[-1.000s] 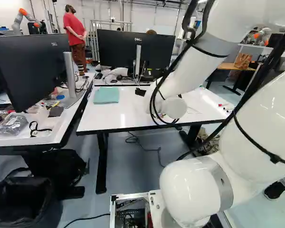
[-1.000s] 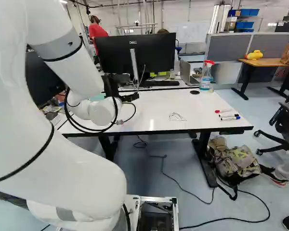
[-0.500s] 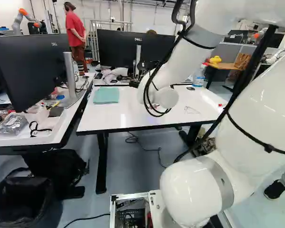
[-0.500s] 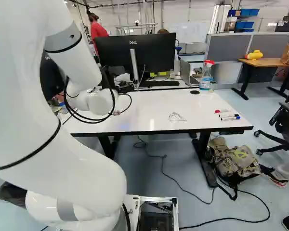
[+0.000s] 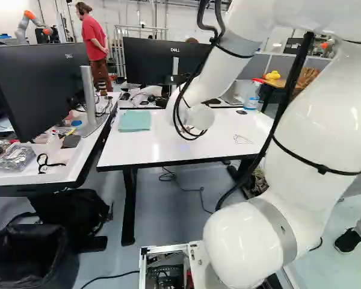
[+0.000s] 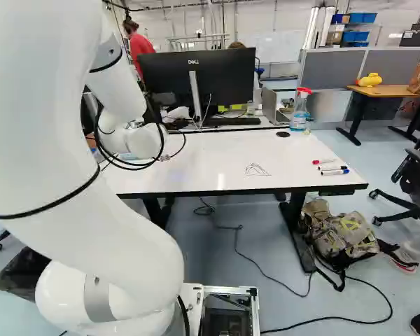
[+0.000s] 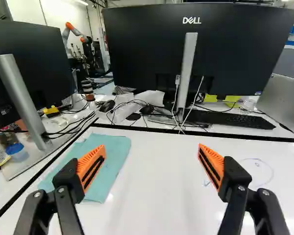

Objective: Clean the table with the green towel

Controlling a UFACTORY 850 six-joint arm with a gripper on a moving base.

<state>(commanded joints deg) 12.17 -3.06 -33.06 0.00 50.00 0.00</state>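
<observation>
Saw the towel [image 5: 134,121] lying spread on the white counter [image 5: 168,158], left of centre in the left base view, a little above mid-height. Spotted the arm [image 5: 225,72] to the right of it, reaching over the counter, with the gripper [image 5: 161,102] largely hidden behind its end. In the wrist view, found the gripper [image 7: 151,164] released, fingers set wide apart, orange pads [image 7: 93,167] facing each other, nothing caught between. Made out the towel there just past one finger, partly covered by it. Beyond the other finger, noticed thin drawn lines [image 6: 257,170] on the counter, also near the centre of the right base view. Right of those, in that view, counted three markers [image 6: 332,168] lying close together, and at the counter's far edge found a spray bottle [image 6: 299,112] standing upright near a black disc [image 6: 283,134]. Straight ahead of the gripper, beyond the counter, saw a monitor [image 7: 152,44], with a keyboard [image 7: 230,119] beside its stand and a laptop [image 7: 284,103] further along. At the upper left of the left base view, found a second monitor [image 5: 39,87] and, beyond it, another robot [image 5: 33,21].
</observation>
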